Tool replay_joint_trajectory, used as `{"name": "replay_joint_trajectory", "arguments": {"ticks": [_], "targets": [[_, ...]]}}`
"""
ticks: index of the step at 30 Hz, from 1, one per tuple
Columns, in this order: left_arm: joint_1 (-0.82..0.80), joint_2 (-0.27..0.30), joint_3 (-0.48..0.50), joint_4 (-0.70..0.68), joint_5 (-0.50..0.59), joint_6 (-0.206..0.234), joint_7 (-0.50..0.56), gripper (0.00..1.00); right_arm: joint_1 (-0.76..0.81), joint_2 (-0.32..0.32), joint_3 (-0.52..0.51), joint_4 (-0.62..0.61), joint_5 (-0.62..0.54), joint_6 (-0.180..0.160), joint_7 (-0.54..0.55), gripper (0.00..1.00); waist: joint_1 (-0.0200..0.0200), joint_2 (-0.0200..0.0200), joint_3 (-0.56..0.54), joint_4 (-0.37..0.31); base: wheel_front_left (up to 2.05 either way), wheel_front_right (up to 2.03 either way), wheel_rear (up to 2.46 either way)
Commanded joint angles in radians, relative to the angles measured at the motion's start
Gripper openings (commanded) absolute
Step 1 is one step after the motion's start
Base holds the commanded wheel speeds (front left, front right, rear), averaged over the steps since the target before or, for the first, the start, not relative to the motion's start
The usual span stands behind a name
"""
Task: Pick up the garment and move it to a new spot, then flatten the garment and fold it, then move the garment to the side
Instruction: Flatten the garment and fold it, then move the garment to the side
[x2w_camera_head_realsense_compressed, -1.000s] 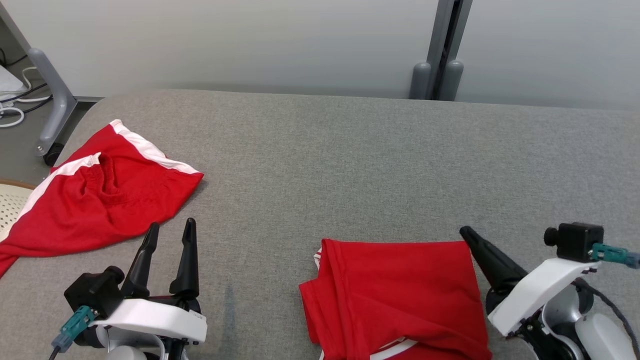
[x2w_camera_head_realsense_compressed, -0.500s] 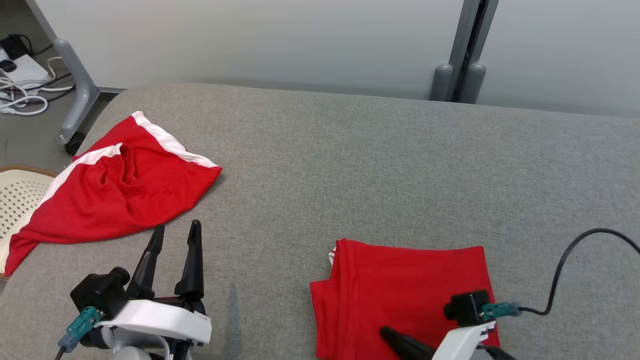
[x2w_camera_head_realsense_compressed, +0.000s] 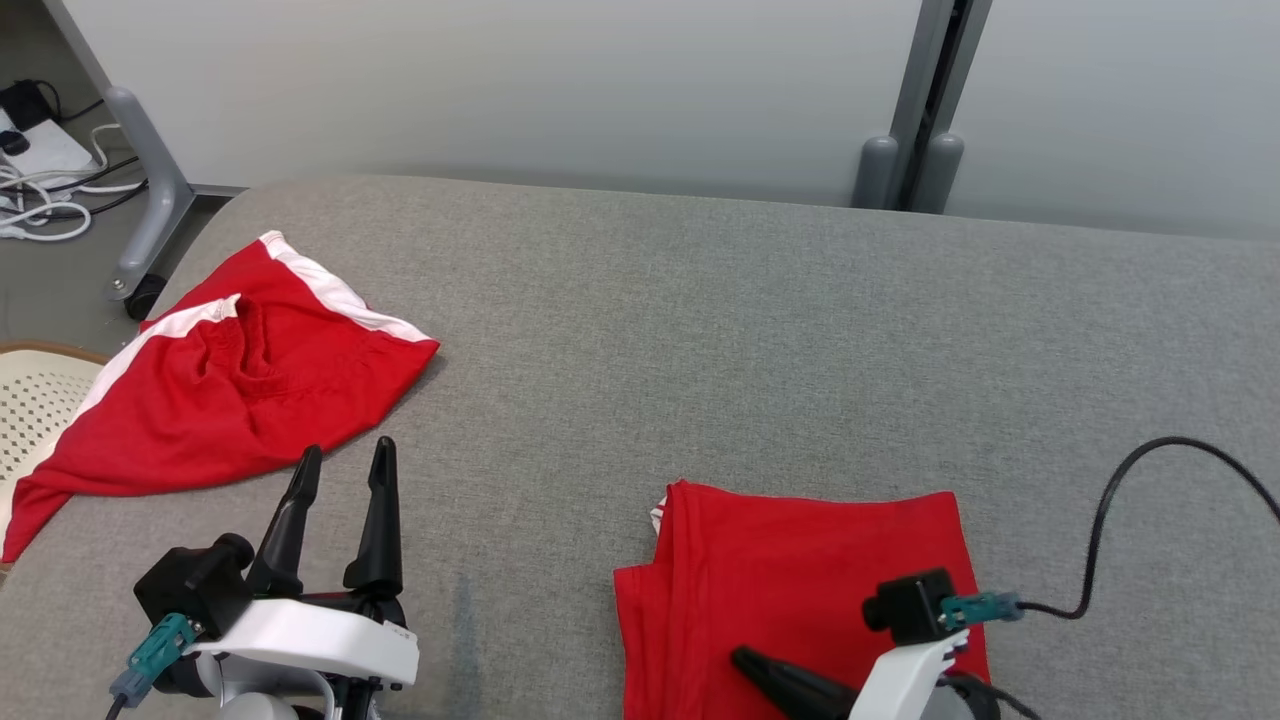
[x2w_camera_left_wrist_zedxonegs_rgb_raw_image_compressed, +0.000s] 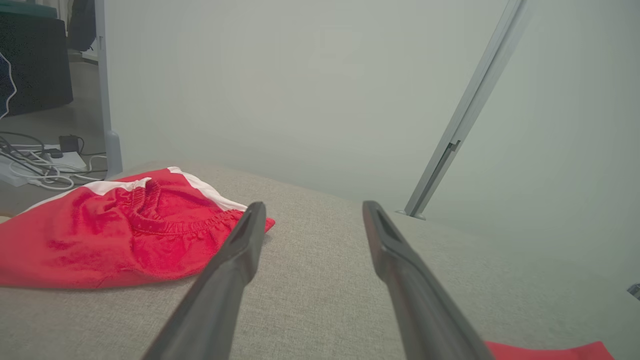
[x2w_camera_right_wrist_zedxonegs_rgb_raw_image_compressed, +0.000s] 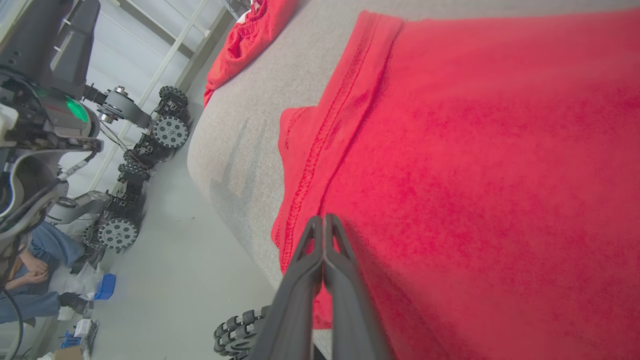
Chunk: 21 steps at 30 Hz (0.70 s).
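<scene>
The folded red garment is seen lying flat at the near edge of the grey padded table, toward the robot's right. Its hemmed fold is turned to the left, and a sliver of white trim is shown at the far left corner. Over it, the right gripper is held low, laid across the cloth with its fingers pointed to the robot's left. In the right wrist view the two dark fingers are pressed together tip to tip, clenched with nothing pinched between them, above the near left part of the cloth, close to the stitched hem. A shadow is cast on the fabric just under them, but whether the tips are touching it cannot be told. A black cable is looped from the wrist camera out over the table, to the right of the garment.

Over on the left, the left gripper is held above bare table, well apart from the folded garment. Its fingers are spread wide and nothing is carried between them, as is plainly shown in the left wrist view. Beyond its tips, red shorts with white side stripes are spread loosely at the table's far left corner, the elastic waistband bunched. A cream perforated object is glimpsed beside the table's left edge. The scene is backed by a pale partition wall and a grey post, and white cables are strewn on the floor at far left.
</scene>
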Motion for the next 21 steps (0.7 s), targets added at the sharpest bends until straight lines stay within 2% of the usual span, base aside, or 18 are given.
{"name": "replay_joint_trajectory", "arguments": {"ticks": [1, 4, 6, 7, 8, 14, 21], "targets": [[0.009, 0.009, 0.006, -0.006, 0.002, 0.006, -0.002, 1.0, -0.013, -0.016, -0.007, -0.007, 0.01, 0.002, -0.016, 0.0, 0.0, 0.0, -0.001, -0.008, 0.0, 0.0, 0.0], [0.017, 0.01, 0.006, -0.013, 0.001, 0.009, -0.002, 1.0, -0.031, -0.055, -0.034, -0.033, 0.013, 0.002, -0.049, 0.0, 0.0, 0.0, -0.003, -0.026, 0.0, 0.0, 0.0], [0.02, 0.01, 0.007, -0.017, 0.001, 0.013, -0.002, 1.0, -0.04, -0.08, -0.061, -0.047, 0.007, 0.002, -0.071, 0.4, 0.0, 0.0, -0.004, -0.038, 0.0, 0.0, 0.0], [0.019, 0.01, 0.006, -0.019, 0.001, 0.014, -0.001, 1.0, -0.044, -0.09, -0.077, -0.054, 0.004, 0.002, -0.083, 0.77, 0.0, 0.0, -0.004, -0.043, 0.0, 0.0, 0.0], [0.017, 0.011, 0.005, -0.02, 0.001, 0.015, -0.001, 1.0, -0.047, -0.1, -0.096, -0.059, -0.001, 0.002, -0.094, 1.0, 0.0, 0.0, -0.005, -0.048, 0.0, 0.0, 0.0], [0.019, 0.013, 0.005, -0.033, 0.001, 0.024, 0.002, 1.0, -0.037, -0.14, -0.228, -0.066, -0.034, 0.002, -0.147, 1.0, 0.0, 0.0, -0.008, -0.074, 0.0, 0.0, 0.0], [0.015, 0.015, 0.0, -0.045, 0.001, 0.029, 0.006, 1.0, -0.006, -0.134, -0.314, -0.059, -0.07, 0.002, -0.106, 1.0, 0.0, 0.0, -0.003, -0.09, 0.0, 0.0, 0.0]]}}
